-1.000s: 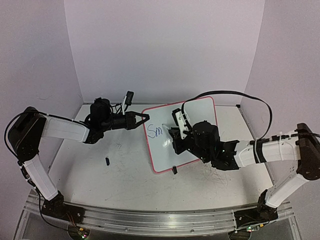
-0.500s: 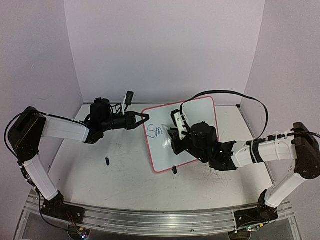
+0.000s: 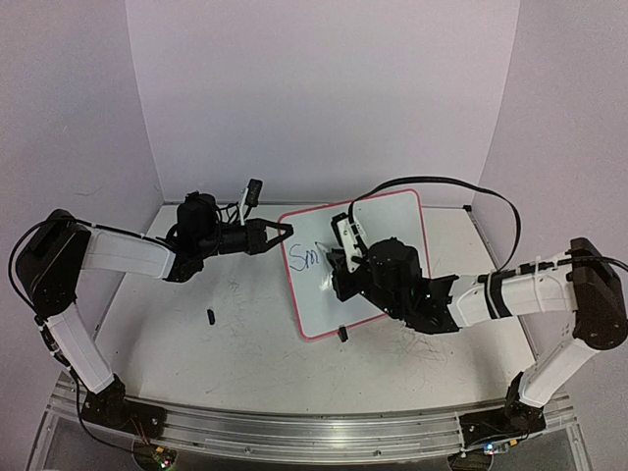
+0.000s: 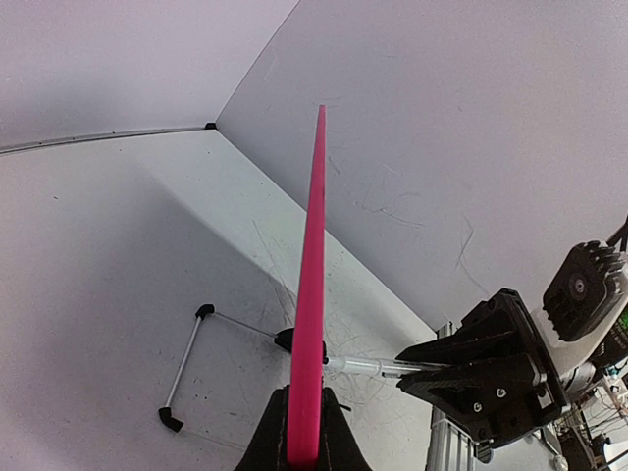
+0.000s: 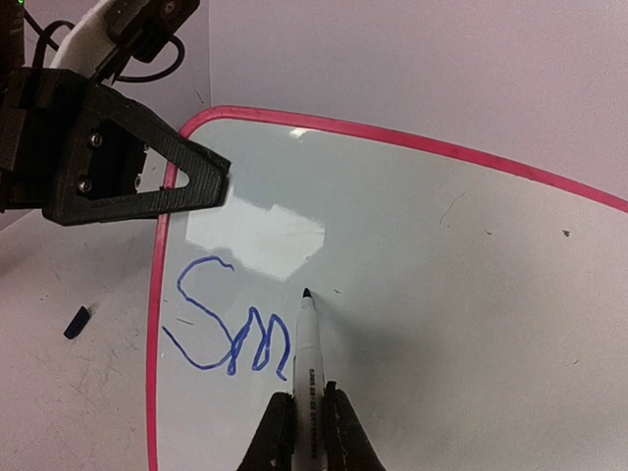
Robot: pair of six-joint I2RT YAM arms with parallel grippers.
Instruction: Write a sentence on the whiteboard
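The whiteboard point(image 3: 397, 224) with its pink-red rim stands tilted on the table. My left gripper point(image 3: 285, 232) is shut on its upper left rim; the left wrist view shows the rim point(image 4: 313, 275) edge-on between the jaws point(image 4: 302, 446). My right gripper point(image 3: 339, 267) is shut on a white marker point(image 5: 308, 358) at the board face point(image 5: 461, 294). The marker tip sits just right of the blue letters "Sm" point(image 5: 231, 334); I cannot tell whether it touches. The sentence so reads only "Sm" point(image 3: 306, 257). The marker point(image 4: 392, 367) also shows in the left wrist view.
A small dark marker cap point(image 3: 210, 316) lies on the scuffed tabletop left of the board, also in the right wrist view point(image 5: 76, 322). A black clip foot point(image 3: 342, 335) sits at the board's near edge. A wire stand point(image 4: 186, 368) lies behind the board. Walls enclose the table.
My right gripper has shifted a little left and up along the board with the marker. The letters "Sm" look the same. The left arm has not moved.
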